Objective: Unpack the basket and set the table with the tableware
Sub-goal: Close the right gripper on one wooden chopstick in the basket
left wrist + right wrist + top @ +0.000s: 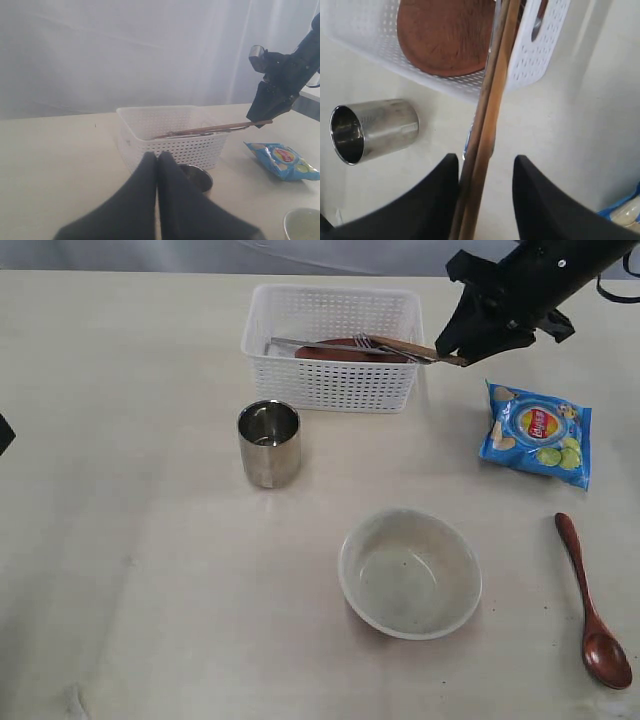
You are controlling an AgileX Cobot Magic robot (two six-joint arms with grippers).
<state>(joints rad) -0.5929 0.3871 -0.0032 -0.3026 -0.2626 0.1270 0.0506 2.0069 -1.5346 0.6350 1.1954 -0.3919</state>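
The white basket (330,385) stands at the back of the table (130,540) and holds the brown plate (445,35), a steel knife (300,343) and a fork (365,341). Two wooden chopsticks (420,348) lie across its right rim and stick out past it. My right gripper (485,159) is open around their outer end; they touch one finger, with a gap to the other. Out on the table are the steel cup (269,443), the off-white bowl (345,560) and the reddish-brown spoon (590,605). My left gripper (157,156) is shut and empty, at the left, pointing toward the cup (197,176).
A blue chips bag (537,432) lies to the right of the basket, below the right arm. The bowl sits front centre, the spoon near the right front edge. A white curtain hangs behind the table.
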